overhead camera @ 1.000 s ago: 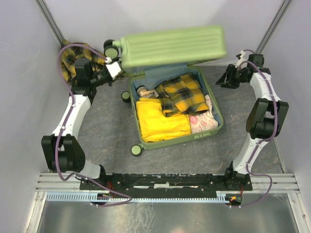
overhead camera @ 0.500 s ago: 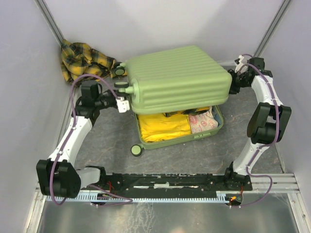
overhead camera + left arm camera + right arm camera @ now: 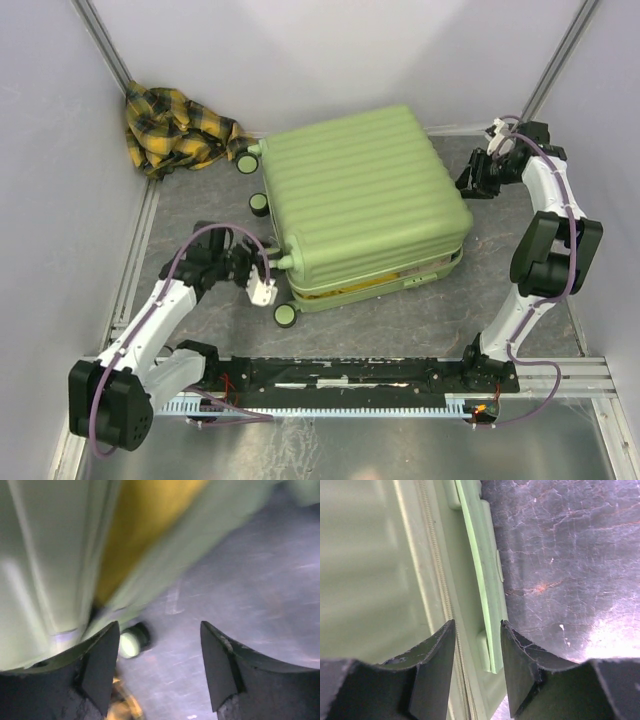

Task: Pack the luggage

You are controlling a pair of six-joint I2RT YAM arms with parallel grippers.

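You're in a robot test cell, a lab rig. Behind and to both sides of the luggage (image 3: 360, 200) stand plain pale walls (image 3: 320, 60) with metal corner posts (image 3: 100, 40). Under it lies a dark mat (image 3: 400, 320). In front of it an aluminium rail (image 3: 570, 375) carries the black plate (image 3: 340, 375) holding the arm bases (image 3: 185, 362).

The luggage (image 3: 360, 205) lies flat in the middle of the table (image 3: 420, 320), its lid down over its base. Packed clothing (image 3: 345, 288) sits inside it and shows in the gap along its near edge. A loose garment (image 3: 175, 128) lies behind and to the left of the luggage, in the far corner. The left gripper (image 3: 262, 290) sits just beside the luggage's near-left corner, next to the near wheel (image 3: 286, 315). The right gripper (image 3: 472, 180) sits just beside the luggage's far-right edge.
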